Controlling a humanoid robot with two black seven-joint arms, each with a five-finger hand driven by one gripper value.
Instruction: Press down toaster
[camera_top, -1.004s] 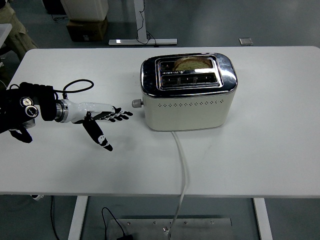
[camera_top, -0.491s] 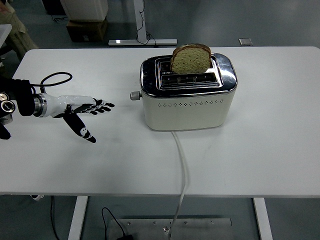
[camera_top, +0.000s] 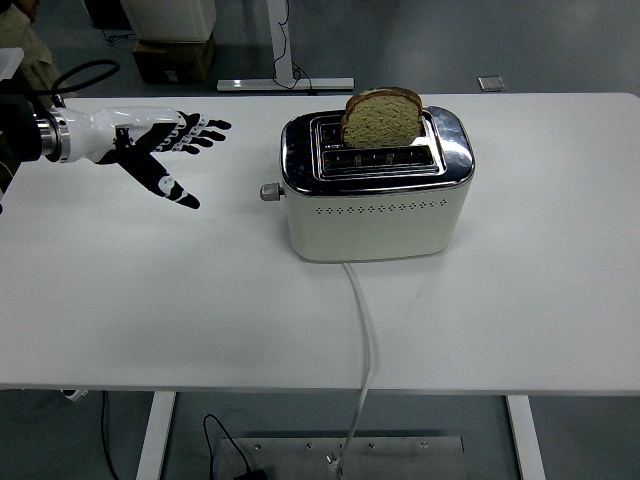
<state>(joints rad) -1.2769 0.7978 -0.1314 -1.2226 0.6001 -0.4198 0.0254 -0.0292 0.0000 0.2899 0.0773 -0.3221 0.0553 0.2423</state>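
A cream toaster (camera_top: 377, 205) with a chrome top stands in the middle of the white table (camera_top: 150, 320). A slice of toasted bread (camera_top: 382, 117) sticks up out of its far slot. The lever knob (camera_top: 268, 191) on the toaster's left end sits high. My left hand (camera_top: 172, 145) hovers over the table's far left, well away from the toaster and to the left of the knob. Its fingers are spread and hold nothing. The right arm does not show.
A white power cord (camera_top: 364, 340) runs from the toaster's front down over the table's near edge. Beyond the table stand a cardboard box (camera_top: 174, 57) and a desk leg (camera_top: 283, 50) on the floor.
The bread has popped up out of the slot and the lever knob has risen. My left hand has drawn back from the knob, moving left and toward the far side of the table.
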